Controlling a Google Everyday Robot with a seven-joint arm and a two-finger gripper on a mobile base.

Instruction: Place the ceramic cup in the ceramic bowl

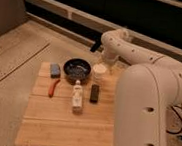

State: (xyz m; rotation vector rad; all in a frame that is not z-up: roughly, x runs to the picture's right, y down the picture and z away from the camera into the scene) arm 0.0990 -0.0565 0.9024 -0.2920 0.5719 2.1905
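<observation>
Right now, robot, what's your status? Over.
Gripper just above ceramic cup. Cup beside ceramic bowl, not yet inside. No object between them.

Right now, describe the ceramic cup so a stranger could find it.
On the far side of the wooden table, find the dark bowl; the gripper hangs beside it. The ceramic cup under that gripper is small, round and cream-white, squatter than the slim white bottle.

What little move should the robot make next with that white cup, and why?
Probably lower the tool straight down onto the ceramic cup to take hold of it. The tool hangs just above and behind the cup, which stands on the wooden table right beside the ceramic bowl, not yet in it.
</observation>
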